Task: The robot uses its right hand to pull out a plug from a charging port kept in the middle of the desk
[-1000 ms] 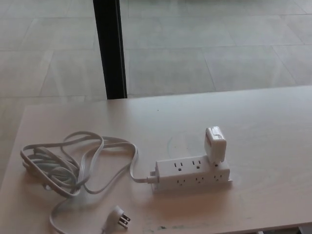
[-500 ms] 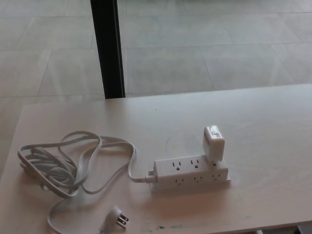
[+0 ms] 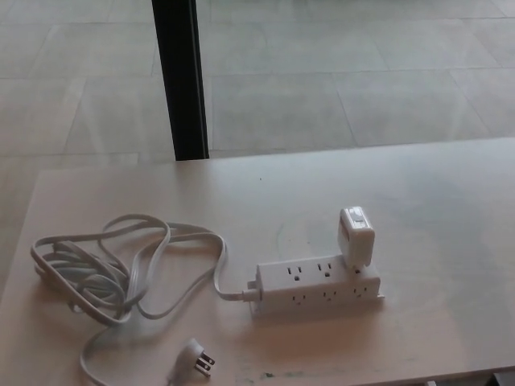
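While neither hand shows in our head view, we cannot tell their grip | plug (image 3: 356,236) sits upright in the power strip's (image 3: 319,286) right end, mid-desk (image 3: 434,201) | step: reach under way, we judge | next: bring our right hand over, pinch, pull straight up.
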Robot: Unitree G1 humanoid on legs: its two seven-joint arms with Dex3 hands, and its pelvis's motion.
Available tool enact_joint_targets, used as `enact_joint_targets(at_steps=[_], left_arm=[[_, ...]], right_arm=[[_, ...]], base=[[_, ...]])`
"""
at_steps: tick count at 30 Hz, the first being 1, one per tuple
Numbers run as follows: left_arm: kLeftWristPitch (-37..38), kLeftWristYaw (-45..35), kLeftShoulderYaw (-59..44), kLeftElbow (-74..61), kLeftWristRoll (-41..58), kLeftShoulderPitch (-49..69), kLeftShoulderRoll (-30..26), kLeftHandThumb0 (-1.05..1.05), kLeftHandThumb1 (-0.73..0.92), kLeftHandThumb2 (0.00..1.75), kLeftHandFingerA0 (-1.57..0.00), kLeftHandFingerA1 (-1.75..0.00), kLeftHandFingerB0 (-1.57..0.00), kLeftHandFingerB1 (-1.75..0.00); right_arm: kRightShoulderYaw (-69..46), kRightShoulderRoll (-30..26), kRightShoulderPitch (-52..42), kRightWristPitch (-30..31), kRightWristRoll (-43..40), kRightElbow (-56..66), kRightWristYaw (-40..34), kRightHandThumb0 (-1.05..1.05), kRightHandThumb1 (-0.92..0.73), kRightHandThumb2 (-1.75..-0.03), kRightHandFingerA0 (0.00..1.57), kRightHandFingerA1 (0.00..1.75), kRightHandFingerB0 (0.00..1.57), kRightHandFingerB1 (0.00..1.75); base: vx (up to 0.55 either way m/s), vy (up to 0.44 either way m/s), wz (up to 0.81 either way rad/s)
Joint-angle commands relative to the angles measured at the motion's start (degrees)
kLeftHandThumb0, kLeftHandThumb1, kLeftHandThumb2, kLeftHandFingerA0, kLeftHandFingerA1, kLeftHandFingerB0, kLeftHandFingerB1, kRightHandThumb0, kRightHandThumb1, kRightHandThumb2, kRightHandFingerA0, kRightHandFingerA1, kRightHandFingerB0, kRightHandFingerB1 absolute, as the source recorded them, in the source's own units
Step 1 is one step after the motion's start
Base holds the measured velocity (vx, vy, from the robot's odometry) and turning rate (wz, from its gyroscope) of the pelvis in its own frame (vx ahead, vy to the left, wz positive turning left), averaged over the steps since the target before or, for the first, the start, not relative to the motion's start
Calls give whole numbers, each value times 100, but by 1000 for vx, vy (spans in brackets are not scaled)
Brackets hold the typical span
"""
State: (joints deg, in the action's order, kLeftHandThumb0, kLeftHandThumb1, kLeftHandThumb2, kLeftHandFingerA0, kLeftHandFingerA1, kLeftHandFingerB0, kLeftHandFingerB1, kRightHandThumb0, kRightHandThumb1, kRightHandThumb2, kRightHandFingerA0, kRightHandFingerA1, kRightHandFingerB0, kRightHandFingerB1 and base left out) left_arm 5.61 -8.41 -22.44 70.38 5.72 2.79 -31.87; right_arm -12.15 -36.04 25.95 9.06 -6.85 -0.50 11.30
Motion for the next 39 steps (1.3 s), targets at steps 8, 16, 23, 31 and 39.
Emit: enact_joint_targets(at_steps=[8, 16, 23, 31, 39], left_arm=[[66, -138, 16, 90, 50, -41, -116, -89, 92, 73, -62, -52, -45, -43], [516, 192, -73, 57, 66, 22, 13, -61, 56, 58, -75, -57, -67, -43], [687, 175, -201, 11, 158, 69, 59, -49, 51, 56, -70, -66, -81, -48], [637, 79, -245, 14, 188, 74, 41, -50, 48, 56, -66, -61, -80, -47], [584, 79, -218, 48, 139, 24, 37, -51, 49, 56, -71, -65, -78, -47]], right_arm=[[1788, 103, 580, 508, 791, 666, 641, -73, -59, -59, 72, 68, 26, 31], [2832, 226, 835, 714, 1609, 357, 736, -66, -59, -59, 70, 65, 28, 31], [3711, 94, 1412, 556, 2499, -311, 1049, -69, -63, -60, 78, 81, 26, 30], [4155, 104, 1918, 38, 2977, -1249, 950, -74, -49, -86, 87, 113, 27, 47], [4341, 405, 2280, -143, 3216, -1920, 906, -73, -47, -86, 85, 93, 28, 47]], base=[[0, 0, 0], [0, 0, 0], [0, 0, 0], [0, 0, 0], [0, 0, 0]])
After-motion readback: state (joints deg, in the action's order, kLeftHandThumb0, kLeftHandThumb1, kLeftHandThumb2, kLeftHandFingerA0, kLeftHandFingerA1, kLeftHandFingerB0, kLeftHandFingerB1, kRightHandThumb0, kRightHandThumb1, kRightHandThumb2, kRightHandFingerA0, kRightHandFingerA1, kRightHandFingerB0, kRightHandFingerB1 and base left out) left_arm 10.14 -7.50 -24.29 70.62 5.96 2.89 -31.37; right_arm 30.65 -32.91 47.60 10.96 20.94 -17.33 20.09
